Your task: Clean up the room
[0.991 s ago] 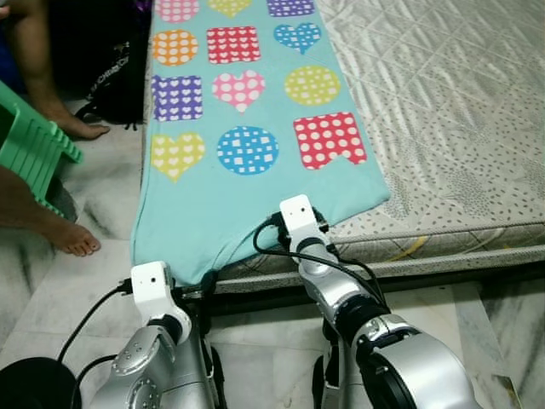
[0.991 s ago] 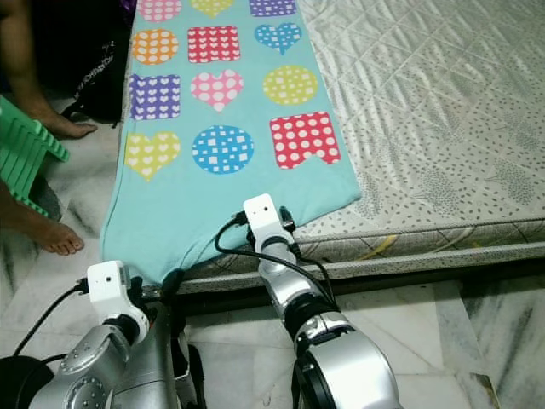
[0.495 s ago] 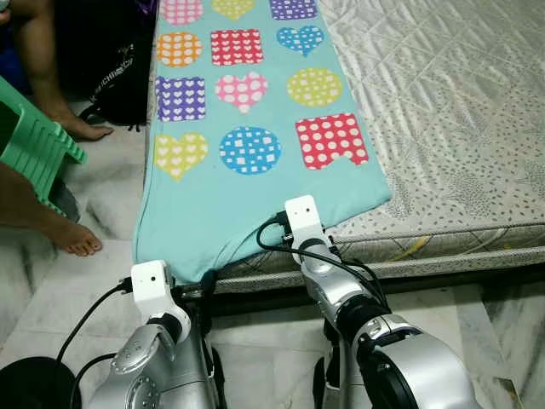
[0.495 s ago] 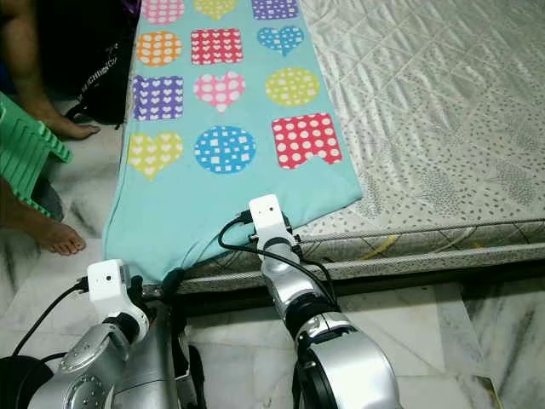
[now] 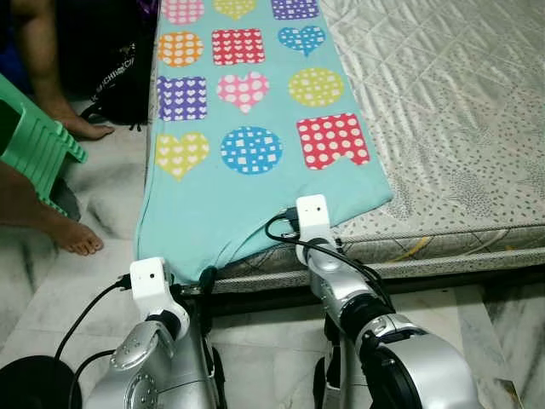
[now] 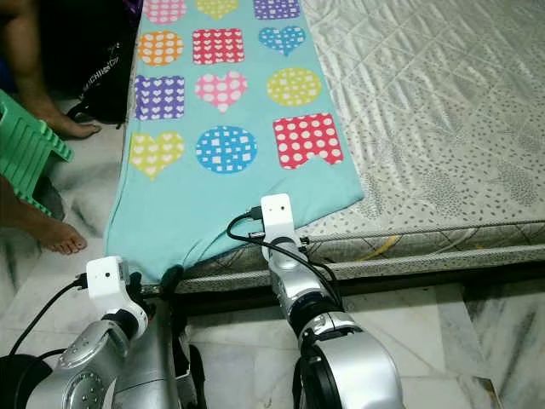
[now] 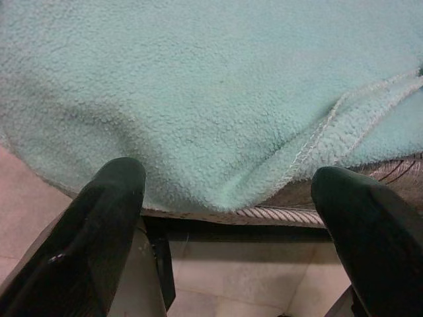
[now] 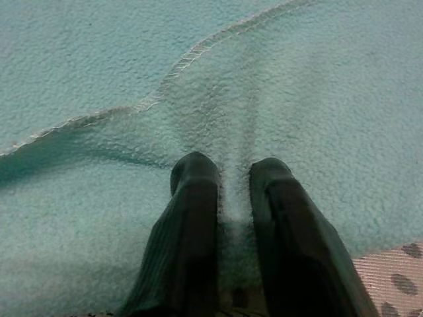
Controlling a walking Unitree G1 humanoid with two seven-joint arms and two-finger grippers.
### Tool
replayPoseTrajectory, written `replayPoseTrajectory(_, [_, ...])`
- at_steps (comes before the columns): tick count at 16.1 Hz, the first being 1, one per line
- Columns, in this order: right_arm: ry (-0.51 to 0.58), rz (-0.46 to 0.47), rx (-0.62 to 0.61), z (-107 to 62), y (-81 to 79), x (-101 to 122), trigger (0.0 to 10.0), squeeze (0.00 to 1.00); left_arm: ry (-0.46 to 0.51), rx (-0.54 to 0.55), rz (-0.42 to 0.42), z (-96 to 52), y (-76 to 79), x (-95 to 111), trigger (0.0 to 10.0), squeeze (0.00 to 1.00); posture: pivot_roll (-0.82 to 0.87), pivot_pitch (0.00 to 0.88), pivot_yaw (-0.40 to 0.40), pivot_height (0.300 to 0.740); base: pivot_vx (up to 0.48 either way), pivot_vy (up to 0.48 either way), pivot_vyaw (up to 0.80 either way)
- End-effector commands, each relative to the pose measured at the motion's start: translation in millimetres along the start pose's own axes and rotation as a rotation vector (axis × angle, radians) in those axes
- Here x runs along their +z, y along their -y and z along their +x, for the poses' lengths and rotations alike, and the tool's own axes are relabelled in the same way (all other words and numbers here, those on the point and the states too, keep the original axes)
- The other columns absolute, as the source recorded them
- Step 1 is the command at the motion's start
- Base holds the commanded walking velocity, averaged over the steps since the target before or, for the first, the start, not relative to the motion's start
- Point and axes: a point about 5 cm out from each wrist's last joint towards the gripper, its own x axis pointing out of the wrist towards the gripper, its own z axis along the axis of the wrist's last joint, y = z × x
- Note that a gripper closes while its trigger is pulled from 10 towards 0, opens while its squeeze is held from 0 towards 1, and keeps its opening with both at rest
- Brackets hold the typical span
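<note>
The right gripper (image 8: pixel 232 178) has its 2 black fingers (image 8: pixel 193 198) pressed nearly together, pinching a raised fold of the turquoise fleece blanket printed with spotted hearts, circles and squares (image 5: pixel 247 136); a ridge of fleece runs up between the fingertips, and the blanket's stitched white hem curves just beyond them. That blanket lies spread along the left side of the grey quilted mattress (image 5: pixel 451 111), reaching well ahead of the gripper, while its near edge droops over the mattress front right under the right wrist. The left gripper (image 7: pixel 231 191) is lower and off to the left, its 2 fingers (image 7: pixel 106 198) spread wide apart and holding nothing, with the hanging corner of the blanket just in front of the tips and the pale marble floor (image 5: pixel 102 221) beneath. Further left of that gripper stand a green plastic slatted stool (image 5: pixel 34 149) and a person's bare feet (image 5: pixel 75 239) on the floor, and a black bag (image 5: pixel 119 77) leans beside the mattress.
</note>
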Motion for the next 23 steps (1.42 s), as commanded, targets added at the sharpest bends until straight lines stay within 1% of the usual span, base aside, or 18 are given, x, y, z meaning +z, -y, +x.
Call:
replayPoseTrajectory(1, [-0.036, 0.037, -0.014, -2.3, 4.6, -13, 0.0, 0.0, -0.035, 0.024, 0.0, -2.5, -7.6, -7, 10.0, 0.0, 0.02, 0.285, 0.009, 0.551, 0.0, 0.0, 0.0])
replayPoseTrajectory(4, [0.012, 0.096, -0.001, -2.8, 6.2, -9, 0.0, 0.0, -0.025, 0.022, -0.002, -3.1, -7.9, -5, 10.0, 0.0, 0.01, 0.285, 0.01, 0.551, 0.0, 0.0, 0.0])
replayPoseTrajectory(7, [0.06, 0.131, 0.003, -3.2, 9.5, -4, 0.0, 0.0, -0.029, 0.009, 0.0, -6.6, -8.2, -3, 10.0, 0.0, 0.01, 0.282, 0.014, 0.551, 0.0, 0.0, 0.0])
replayPoseTrajectory(9, [0.095, 0.141, -0.001, -3.6, 15.9, 1, 0.0, 0.0, -0.028, -0.067, 0.038, -12.2, -5.7, 0, 10.0, 0.0, 0.01, 0.283, 0.015, 0.551, 0.0, 0.0, 0.0])
replayPoseTrajectory(10, [0.101, 0.141, -0.001, -3.9, 17.4, 1, 0.0, 0.0, -0.028, -0.09, 0.041, -13.4, -4.1, 0, 10.0, 0.0, 0.01, 0.281, 0.015, 0.551, 0.0, 0.0, 0.0])
replayPoseTrajectory(11, [0.12, 0.143, -0.004, -5.8, 23.6, 1, 0.0, 0.0, -0.027, -0.155, 0.053, -16.6, 2.2, 2, 10.0, 0.0, 0.01, 0.28, 0.017, 0.551, 0.0, 0.0, 0.0])
replayPoseTrajectory(14, [0.153, 0.134, -0.02, -11.4, 36.3, -1, 0.0, 0.0, -0.027, -0.19, 0.09, -17.6, 7.6, 4, 10.0, 0.0, 0.0, 0.274, 0.018, 0.551, 0.0, 0.0, 0.0])
replayPoseTrajectory(16, [0.166, 0.128, -0.035, -19.7, 50.5, -6, 0.0, 0.0, -0.028, -0.208, 0.083, -18.6, 9.4, 4, 10.0, 0.0, -0.01, 0.272, 0.023, 0.551, 0.0, 0.0, 0.0])
replayPoseTrajectory(19, [0.118, 0.117, -0.011, -38.4, 60.3, -17, 0.0, 0.0, -0.037, -0.222, 0.088, -19.5, 8.6, 4, 10.0, 0.0, -0.01, 0.27, 0.03, 0.551, 0.0, 0.0, 0.0])
replayPoseTrajectory(21, [0.056, 0.108, 0.018, -59.5, 60.5, -28, 0.0, 0.0, -0.043, -0.228, 0.094, -19.1, 7.0, 4, 10.0, 0.0, -0.02, 0.265, 0.033, 0.551, 0.0, 0.0, 0.0])
replayPoseTrajectory(23, [0.012, 0.119, 0.025, -73.6, 57.3, -35, 0.0, 0.0, -0.049, -0.23, 0.099, -18.4, 6.5, 4, 10.0, 0.0, -0.02, 0.261, 0.036, 0.551, 0.0, 0.0, 0.0])
